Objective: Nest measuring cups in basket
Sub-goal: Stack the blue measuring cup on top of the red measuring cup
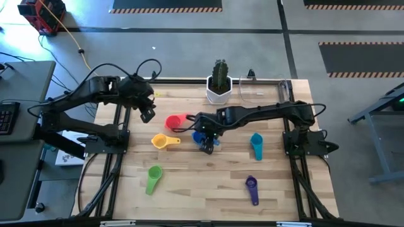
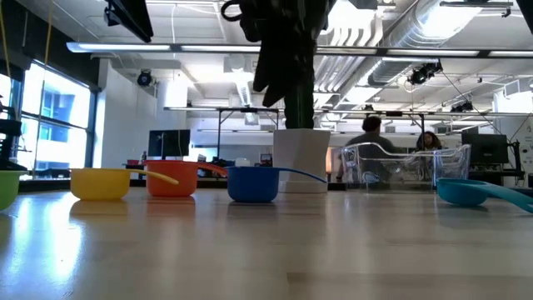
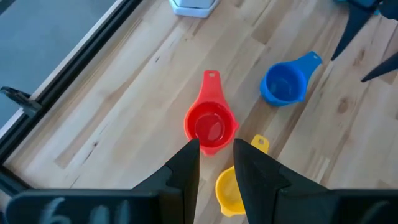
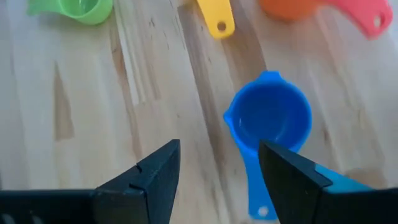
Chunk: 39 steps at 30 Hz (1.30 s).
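Right claw [image 1: 208, 144] hangs over the blue measuring cup [image 1: 199, 136], jaws about half open, nothing between them. In the right wrist view the cup [image 4: 273, 121] lies just ahead of the fingertips and a shade off centre toward one finger; its bowl is farthest from the claw and its handle runs back beneath the claw. Long axis therefore roughly in line with the claw's reach. Judgement: a short forward shift and a drop would put the jaws astride the bowl.

Left claw [image 1: 146, 113] is raised near the orange-red measuring cup [image 1: 175, 122], jaws a narrow gap apart, empty. That cup sits directly ahead of its fingertips, handle pointing away; the yellow measuring cup [image 1: 161, 142] lies close beside. The right arm is nearer the blue cup, the left arm nearer the orange-red and yellow.

The clear basket [image 1: 262, 92] stands at the bench's far edge beyond the right claw, beside the white pot with a cactus [image 1: 219, 85]; no cup visible in it.

Count on the bench [image 1: 208, 189]: six cups visible, one each of orange-red, yellow, blue, teal [image 1: 256, 145], green [image 1: 153, 177], purple [image 1: 252, 187]. One basket, one pot. No pink cup seen.
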Each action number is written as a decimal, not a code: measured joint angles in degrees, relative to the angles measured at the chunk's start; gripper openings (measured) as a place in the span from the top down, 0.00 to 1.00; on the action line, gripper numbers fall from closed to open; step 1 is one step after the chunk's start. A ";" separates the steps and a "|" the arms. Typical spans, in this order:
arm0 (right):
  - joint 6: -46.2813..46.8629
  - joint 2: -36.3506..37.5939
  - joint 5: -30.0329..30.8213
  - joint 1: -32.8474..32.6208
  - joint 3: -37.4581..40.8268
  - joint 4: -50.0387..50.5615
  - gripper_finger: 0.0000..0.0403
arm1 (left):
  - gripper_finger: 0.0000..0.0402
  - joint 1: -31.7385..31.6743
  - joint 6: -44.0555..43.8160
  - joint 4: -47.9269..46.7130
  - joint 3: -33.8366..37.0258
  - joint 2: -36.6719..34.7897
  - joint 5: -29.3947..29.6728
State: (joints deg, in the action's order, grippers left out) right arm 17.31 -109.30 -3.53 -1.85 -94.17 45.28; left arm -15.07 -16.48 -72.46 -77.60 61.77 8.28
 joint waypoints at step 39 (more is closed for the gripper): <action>-19.28 -7.27 5.40 0.37 14.46 -21.87 0.56 | 0.78 -0.28 -2.96 -0.91 -0.07 0.94 3.38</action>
State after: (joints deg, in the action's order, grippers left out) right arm -1.97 -116.56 1.87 -1.48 -79.72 23.41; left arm -15.35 -19.44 -73.38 -77.67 62.71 11.66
